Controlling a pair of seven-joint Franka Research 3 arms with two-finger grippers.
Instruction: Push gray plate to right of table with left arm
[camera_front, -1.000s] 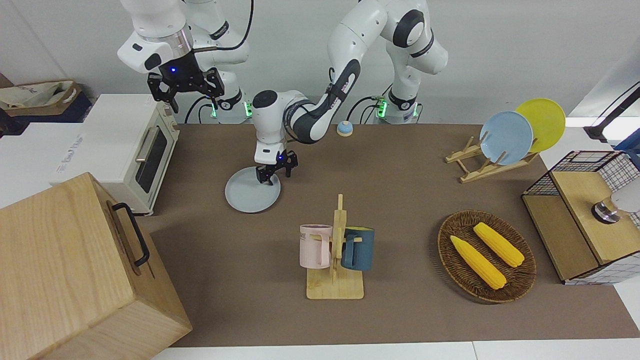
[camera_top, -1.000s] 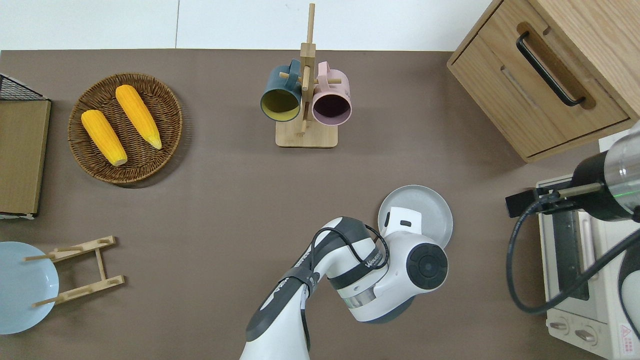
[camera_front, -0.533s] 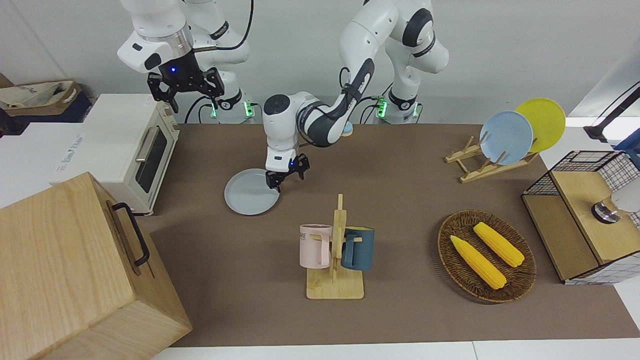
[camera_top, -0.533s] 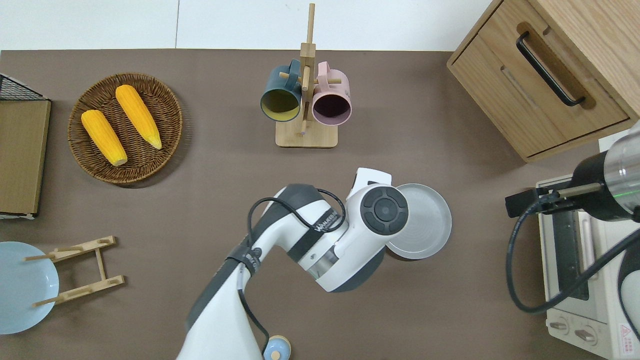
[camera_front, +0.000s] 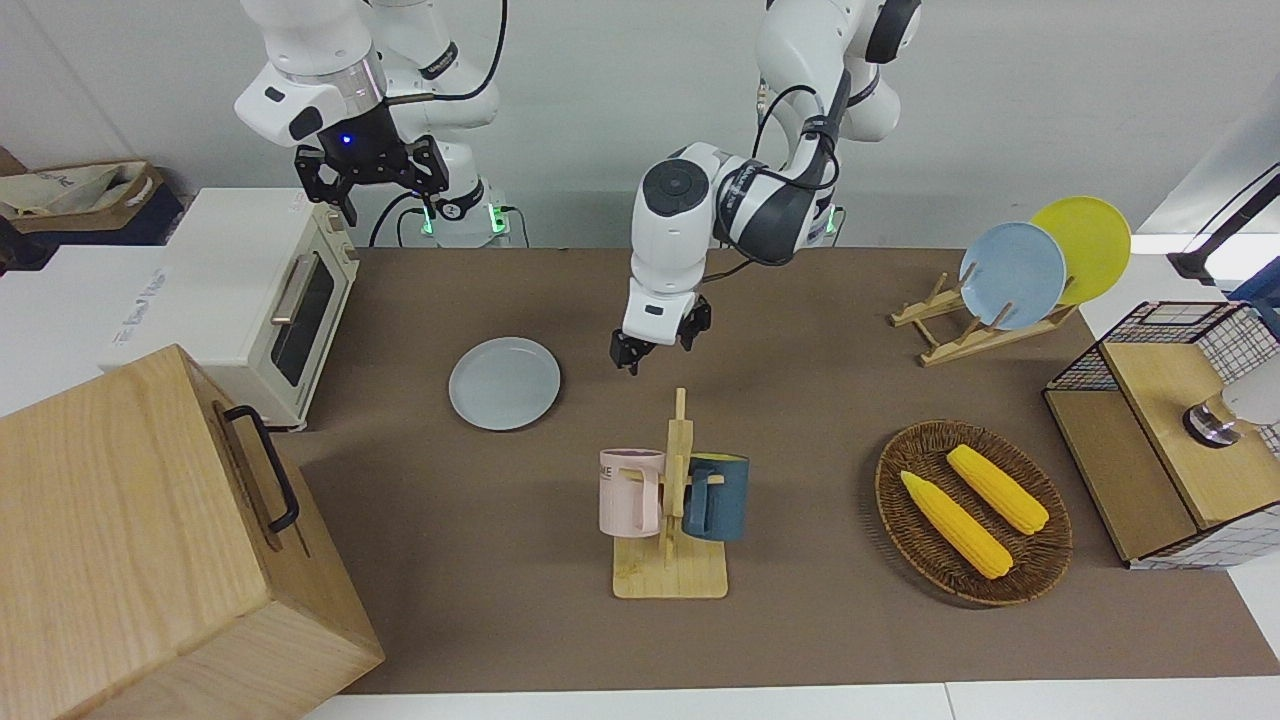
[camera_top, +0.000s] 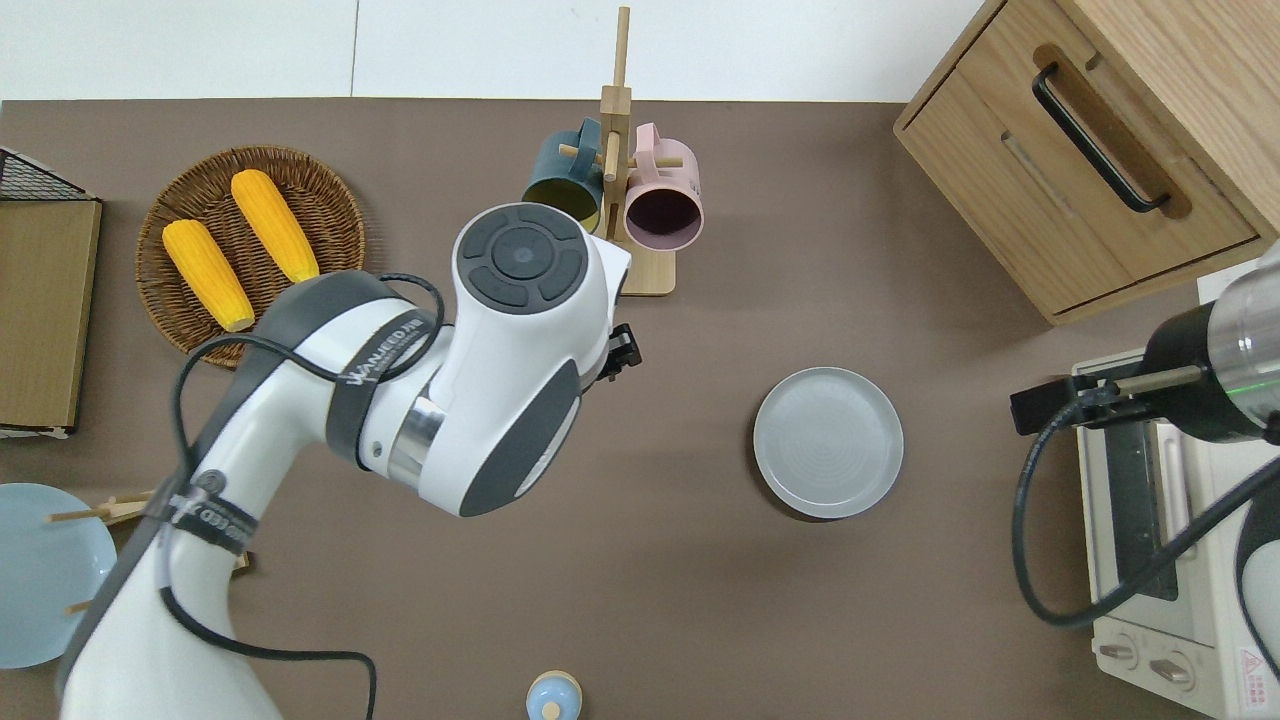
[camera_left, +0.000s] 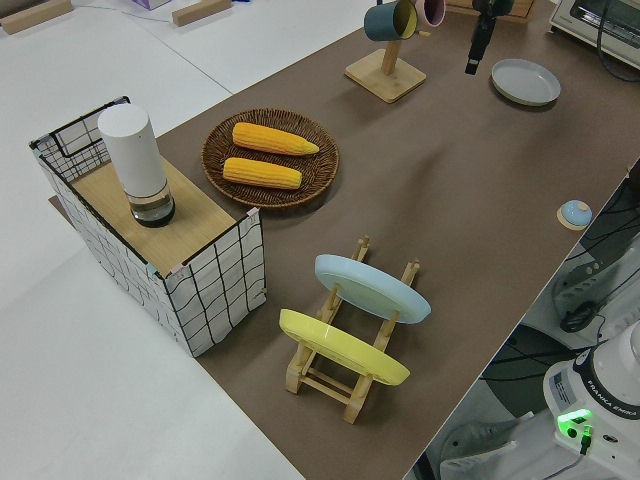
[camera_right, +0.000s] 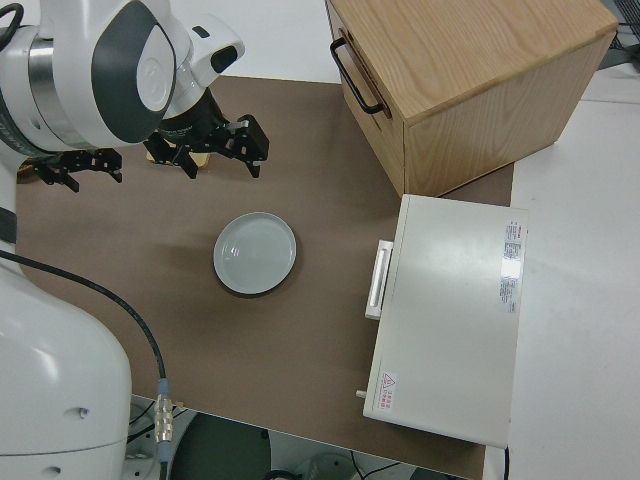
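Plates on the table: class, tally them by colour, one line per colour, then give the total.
Gray: 1, the gray plate lying flat on the table
Sky-blue: 1, the sky-blue plate in the wooden rack
Yellow: 1, the yellow plate in the same rack
Total: 3

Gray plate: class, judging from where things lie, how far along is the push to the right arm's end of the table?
Done, it seems: the gray plate lies flat on the table toward the right arm's end, near the toaster oven. In hand: nothing; the left gripper hangs clear of the plate, over bare table. Left: perhaps only parking the left arm. The right arm is parked.
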